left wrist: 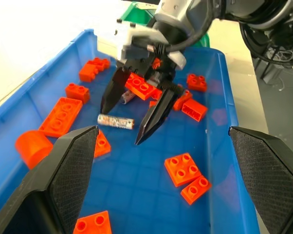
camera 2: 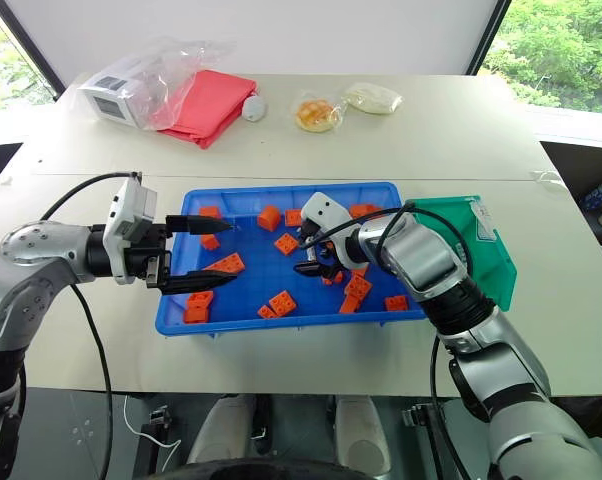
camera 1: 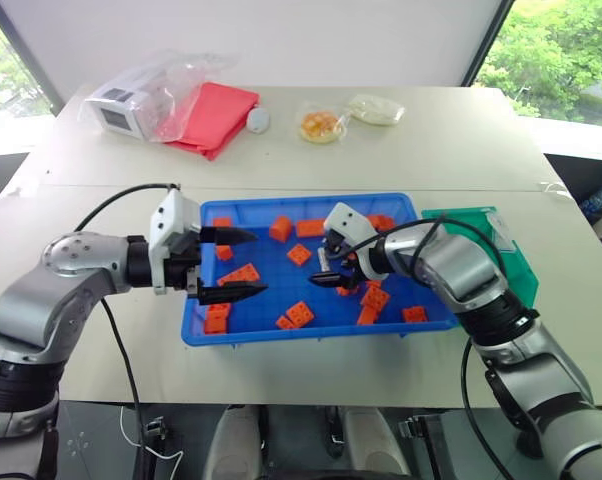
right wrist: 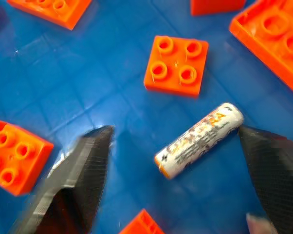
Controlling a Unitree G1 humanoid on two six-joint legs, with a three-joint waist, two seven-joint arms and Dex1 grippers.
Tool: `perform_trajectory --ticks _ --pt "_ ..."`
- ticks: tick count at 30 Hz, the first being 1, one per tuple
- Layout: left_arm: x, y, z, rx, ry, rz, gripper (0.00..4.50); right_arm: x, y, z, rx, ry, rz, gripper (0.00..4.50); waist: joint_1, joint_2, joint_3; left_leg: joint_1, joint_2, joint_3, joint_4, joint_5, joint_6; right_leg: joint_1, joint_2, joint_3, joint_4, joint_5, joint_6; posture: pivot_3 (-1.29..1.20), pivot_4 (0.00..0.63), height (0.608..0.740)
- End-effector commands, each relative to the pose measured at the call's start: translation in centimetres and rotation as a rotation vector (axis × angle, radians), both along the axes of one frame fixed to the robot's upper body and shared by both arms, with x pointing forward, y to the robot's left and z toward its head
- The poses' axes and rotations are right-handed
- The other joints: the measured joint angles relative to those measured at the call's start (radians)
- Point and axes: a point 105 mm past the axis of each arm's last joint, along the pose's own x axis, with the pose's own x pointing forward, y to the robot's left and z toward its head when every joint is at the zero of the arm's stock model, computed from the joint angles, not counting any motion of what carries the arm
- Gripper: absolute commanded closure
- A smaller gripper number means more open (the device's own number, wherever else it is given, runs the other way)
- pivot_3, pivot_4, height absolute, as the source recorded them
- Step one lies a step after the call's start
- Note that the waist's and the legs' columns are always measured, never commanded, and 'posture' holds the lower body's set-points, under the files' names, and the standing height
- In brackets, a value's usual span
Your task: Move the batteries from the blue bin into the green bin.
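Observation:
The blue bin [camera 1: 311, 335] lies mid-table, scattered with orange bricks [camera 1: 301, 314]. One battery [right wrist: 200, 141], a silver cylinder with orange print, lies flat on the bin's floor, also visible from the left wrist as the battery [left wrist: 116, 122]. My right gripper [camera 1: 326, 268] reaches down into the bin and is open, one finger on each side of that battery; its fingers [right wrist: 83, 170] stand just apart from it. My left gripper [camera 1: 246, 264] hovers open over the bin's left part, pointing right, with nothing in it. The green bin [camera 1: 501, 250] stands against the blue bin's right end.
At the table's far side lie a pink cloth [camera 1: 213, 115], a clear bag holding a white device [camera 1: 116, 105], a small white object [camera 1: 258, 120] and two food packets [camera 1: 321, 125]. Black cables run along both arms. A brick [right wrist: 177, 65] sits close beside the battery.

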Motion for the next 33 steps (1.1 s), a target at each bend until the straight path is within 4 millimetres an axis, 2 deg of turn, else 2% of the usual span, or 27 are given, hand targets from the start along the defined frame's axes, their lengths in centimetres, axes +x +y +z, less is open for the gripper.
perform_trajectory --ticks 1,4,5,8,10,12,14,17,21,23,25,27,28,29,32,33 --pt "-0.1 -0.2 1.1 -0.009 -0.043 -0.018 0.00 0.0 -0.1 -0.6 -0.020 0.001 0.003 2.57 0.000 0.000 0.000 0.000 0.000 0.000 0.000 0.000 0.000 0.000 0.000 0.000 0.000 0.000 0.000 0.00 0.150 0.734" --pt "0.0 -0.3 1.2 -0.009 -0.044 -0.023 0.00 -0.2 -0.1 -0.1 -0.008 -0.005 0.010 4.13 0.000 0.000 0.000 0.000 0.000 0.000 0.000 0.000 0.000 0.000 0.000 0.000 0.000 0.000 0.000 0.00 0.150 0.734" --pt "0.1 -0.3 1.2 -0.011 -0.043 -0.026 0.00 -0.4 0.0 0.3 0.008 -0.009 0.012 4.44 0.000 0.000 0.000 0.000 0.000 0.000 0.000 0.000 0.000 0.000 0.000 0.000 0.000 0.000 0.000 0.00 0.150 0.734" --pt "0.1 -0.4 1.1 -0.013 -0.039 -0.034 0.00 -0.8 0.3 2.4 0.068 -0.029 0.026 4.43 0.001 0.000 0.000 0.000 0.000 0.000 0.000 0.000 0.000 0.000 0.000 0.000 0.000 0.000 0.000 0.00 0.150 0.734" --pt "0.2 -0.5 0.9 -0.017 -0.033 -0.042 0.00 -0.9 -0.5 5.4 0.129 -0.065 0.005 4.43 0.001 0.000 0.000 0.000 0.000 0.000 0.000 0.000 0.000 0.000 0.000 0.000 0.001 0.000 0.000 0.00 0.150 0.734" --pt "0.3 -0.8 0.6 -0.022 -0.027 -0.051 0.00 -1.0 -2.5 8.8 0.177 -0.110 -0.051 4.43 0.003 0.001 0.000 0.000 0.000 0.000 0.000 0.000 0.000 0.000 0.000 0.000 0.001 0.000 0.000 0.00 0.150 0.734" --pt "0.3 -0.9 0.5 -0.025 -0.023 -0.059 0.00 -1.0 -4.9 11.4 0.205 -0.149 -0.123 4.43 0.007 0.001 0.000 -0.001 0.000 0.000 0.000 0.000 0.000 -0.001 -0.001 0.000 0.001 0.000 0.000 0.00 0.150 0.734" --pt "0.4 -1.1 0.3 -0.028 -0.020 -0.069 0.00 -1.3 -9.9 13.6 0.197 -0.192 -0.284 4.43 0.009 0.000 0.000 -0.001 0.000 0.000 0.000 0.000 0.000 0.000 -0.001 0.000 -0.001 0.000 0.000 0.00 0.150 0.734" --pt "0.8 -1.3 0.2 -0.030 -0.018 -0.085 0.00 -2.8 -16.7 13.1 0.081 -0.208 -0.487 4.43 0.019 0.000 0.000 -0.001 0.000 0.000 -0.002 0.000 0.001 0.001 -0.001 0.000 -0.005 -0.001 -0.002 0.00 0.150 0.734" --pt "1.0 -1.3 0.2 -0.029 -0.019 -0.090 0.00 -3.3 -18.8 12.2 0.041 -0.201 -0.567 4.43 0.016 0.000 0.000 -0.001 0.000 0.001 -0.002 -0.001 0.001 0.001 -0.001 0.000 -0.006 -0.001 -0.002 0.00 0.150 0.734" --pt "1.1 -1.4 0.3 -0.030 -0.021 -0.096 0.00 -3.9 -19.7 11.2 0.035 -0.174 -0.603 4.43 0.004 0.000 0.000 -0.001 0.000 0.001 -0.002 -0.001 0.001 0.001 0.000 0.001 -0.005 0.000 -0.001 0.00 0.150 0.734" --pt "1.2 -1.6 0.3 -0.031 -0.026 -0.103 0.00 -4.1 -20.1 10.1 0.010 -0.163 -0.619 3.42 0.001 0.000 0.000 0.000 0.000 0.001 -0.002 -0.001 0.001 0.001 0.000 0.001 -0.005 0.000 0.000 0.00 0.150 0.734" --pt "1.3 -1.7 0.4 -0.031 -0.027 -0.106 0.00 -4.1 -20.2 9.8 -0.011 -0.173 -0.618 3.19 0.000 0.000 0.000 0.000 0.000 0.001 -0.002 -0.001 0.001 0.001 0.000 0.001 -0.005 0.000 0.000 0.00 0.150 0.734" --pt "1.3 -1.8 0.4 -0.032 -0.029 -0.109 0.00 -4.0 -20.2 9.7 -0.023 -0.186 -0.611 2.75 -0.002 0.000 0.000 0.001 0.000 0.001 -0.002 -0.001 0.001 0.001 0.000 0.001 -0.004 0.000 0.000 0.00 0.150 0.734" --pt "1.2 -1.9 0.5 -0.033 -0.031 -0.113 0.00 -3.3 -18.7 11.0 -0.006 -0.264 -0.527 1.24 -0.003 0.000 0.000 0.001 0.000 0.001 -0.002 -0.001 0.001 0.001 0.000 0.002 -0.004 0.000 0.000 0.00 0.150 0.734" --pt "1.1 -1.9 0.5 -0.033 -0.032 -0.114 0.00 -3.1 -17.2 11.9 -0.009 -0.313 -0.435 1.24 -0.004 0.001 0.000 0.001 0.000 0.001 -0.002 -0.001 0.001 0.001 0.001 0.002 -0.004 0.000 0.000 0.00 0.150 0.734"
